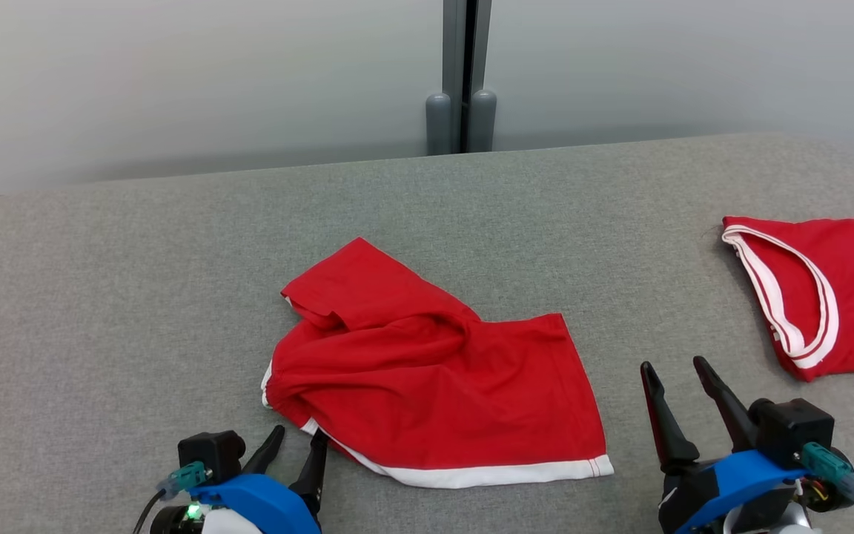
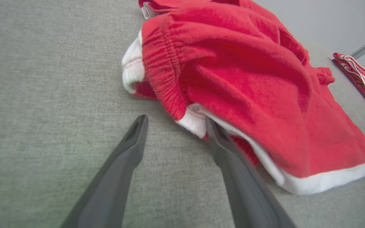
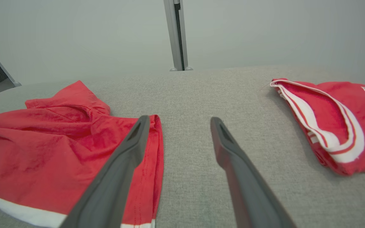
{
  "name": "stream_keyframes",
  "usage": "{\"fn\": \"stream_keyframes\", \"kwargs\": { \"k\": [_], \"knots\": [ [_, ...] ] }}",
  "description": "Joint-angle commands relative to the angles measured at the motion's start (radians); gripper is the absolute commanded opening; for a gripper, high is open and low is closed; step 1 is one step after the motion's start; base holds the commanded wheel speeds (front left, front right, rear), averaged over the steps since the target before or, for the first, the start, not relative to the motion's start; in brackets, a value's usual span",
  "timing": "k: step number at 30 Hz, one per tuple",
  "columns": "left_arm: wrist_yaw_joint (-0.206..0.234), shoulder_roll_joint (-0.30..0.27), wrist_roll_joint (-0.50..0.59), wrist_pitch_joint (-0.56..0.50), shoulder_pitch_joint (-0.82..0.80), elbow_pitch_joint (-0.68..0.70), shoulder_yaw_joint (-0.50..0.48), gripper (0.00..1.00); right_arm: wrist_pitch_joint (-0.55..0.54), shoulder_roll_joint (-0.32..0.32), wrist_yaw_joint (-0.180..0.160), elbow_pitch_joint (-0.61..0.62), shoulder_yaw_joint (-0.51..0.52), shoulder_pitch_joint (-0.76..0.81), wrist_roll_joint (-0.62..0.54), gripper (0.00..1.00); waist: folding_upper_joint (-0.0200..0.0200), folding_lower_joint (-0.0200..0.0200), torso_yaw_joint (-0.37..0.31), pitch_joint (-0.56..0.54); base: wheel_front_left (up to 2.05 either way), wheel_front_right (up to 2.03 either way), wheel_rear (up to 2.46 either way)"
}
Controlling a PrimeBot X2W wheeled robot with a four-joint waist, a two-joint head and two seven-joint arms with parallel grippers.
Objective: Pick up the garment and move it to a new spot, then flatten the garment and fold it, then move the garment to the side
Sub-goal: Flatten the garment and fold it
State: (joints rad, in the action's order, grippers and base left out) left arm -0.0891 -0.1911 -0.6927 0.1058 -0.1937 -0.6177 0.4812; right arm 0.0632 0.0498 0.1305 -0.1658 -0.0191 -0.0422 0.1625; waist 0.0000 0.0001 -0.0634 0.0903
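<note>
So the red shorts point(image 1: 427, 378) are lying in a crumpled heap, white hem showing along the near edge and the bunched waistband end turned toward the left gripper point(image 1: 299, 432). That gripper sits right at the waistband corner with its two fingers spread wide and nothing between them. The finger point(image 2: 230, 158) nearer the shorts has its tip up against the white band, looks like it's touching, though I can't tell if it's tucked under. The other finger is over bare fabric.

The right gripper point(image 1: 673, 363) is also spread wide and holding nothing. The shorts' side edge lies just to its left, not touching. A second red top with white-striped trim and lettering point(image 1: 835, 289) lies off to its right, well apart. Everything's on a grey cloth surface point(image 1: 138, 297).
</note>
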Motion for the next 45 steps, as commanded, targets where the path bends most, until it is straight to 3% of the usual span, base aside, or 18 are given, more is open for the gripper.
{"fn": "stream_keyframes", "kwargs": {
  "k": [1,3,4,5,6,8,17,29,33,34,36,37,38,45],
  "knots": [
    [-0.007,0.001,-0.006,0.002,-0.021,-0.006,-0.001,1.00,0.000,0.001,0.001,-0.002,-0.004,-0.012,0.009,1.00,0.0000,-0.0001,-0.001,0.002,0.00,0.00,0.00],
    [-0.015,0.007,-0.014,0.007,-0.029,-0.012,0.003,1.00,-0.008,0.001,0.001,-0.006,-0.016,-0.009,0.018,1.00,0.0000,-0.0001,-0.001,0.004,0.00,0.00,0.00],
    [-0.018,0.010,-0.021,0.011,-0.032,-0.014,0.005,0.95,-0.013,0.001,0.000,-0.008,-0.022,-0.007,0.021,1.00,0.0000,-0.0001,-0.001,0.005,0.00,0.00,0.00],
    [-0.023,0.012,-0.026,0.010,-0.036,-0.017,0.007,0.78,-0.019,0.001,0.001,-0.011,-0.028,-0.004,0.023,1.00,0.0000,-0.0001,-0.001,0.006,0.00,0.00,0.00],
    [-0.027,0.014,-0.034,0.010,-0.040,-0.019,0.009,0.39,-0.026,0.001,0.001,-0.015,-0.035,-0.001,0.027,1.00,0.0000,-0.0001,0.000,0.006,0.00,0.00,0.00],
    [-0.034,0.018,-0.053,0.002,-0.044,-0.021,0.018,0.00,-0.048,0.001,0.001,-0.026,-0.056,0.007,0.037,1.00,0.0000,-0.0001,0.001,0.007,0.00,0.00,0.00],
    [-0.042,-0.002,-0.075,0.022,-0.027,-0.009,0.059,0.00,-0.207,0.001,0.001,-0.062,-0.056,0.062,0.043,1.00,0.0000,-0.0001,0.014,0.010,0.00,0.00,0.00],
    [-0.044,-0.025,-0.082,0.042,-0.023,0.014,0.075,0.00,-0.313,0.001,0.001,-0.131,-0.132,0.049,0.055,1.00,0.0000,-0.0001,0.036,0.031,0.00,0.00,0.00],
    [-0.044,-0.030,-0.080,0.050,-0.028,0.015,0.079,0.00,-0.306,0.001,0.001,-0.138,-0.130,0.032,0.067,0.65,0.0000,-0.0001,0.033,0.034,0.00,0.00,0.00],
    [-0.044,-0.031,-0.080,0.052,-0.030,0.016,0.080,0.00,-0.307,0.001,0.001,-0.141,-0.128,0.029,0.068,0.45,0.0000,-0.0001,0.033,0.034,0.00,0.00,0.00],
    [-0.044,-0.032,-0.079,0.055,-0.035,0.017,0.083,0.00,-0.299,0.001,0.001,-0.148,-0.116,0.019,0.078,0.31,0.0000,-0.0001,0.031,0.035,0.00,0.00,0.00],
    [-0.044,-0.033,-0.079,0.055,-0.037,0.017,0.084,0.00,-0.292,0.001,0.001,-0.154,-0.109,0.010,0.083,0.07,0.0000,-0.0001,0.030,0.036,0.00,0.00,0.00],
    [-0.044,-0.034,-0.080,0.056,-0.038,0.017,0.085,0.00,-0.289,0.001,0.001,-0.160,-0.105,0.001,0.084,0.00,0.0000,-0.0001,0.029,0.037,0.00,0.00,0.00],
    [-0.044,-0.035,-0.077,0.090,-0.046,0.041,0.083,0.00,-0.216,0.001,0.001,-0.163,-0.082,-0.044,0.117,0.00,0.0000,-0.0001,0.035,0.030,0.00,0.00,0.00]
  ]
}}
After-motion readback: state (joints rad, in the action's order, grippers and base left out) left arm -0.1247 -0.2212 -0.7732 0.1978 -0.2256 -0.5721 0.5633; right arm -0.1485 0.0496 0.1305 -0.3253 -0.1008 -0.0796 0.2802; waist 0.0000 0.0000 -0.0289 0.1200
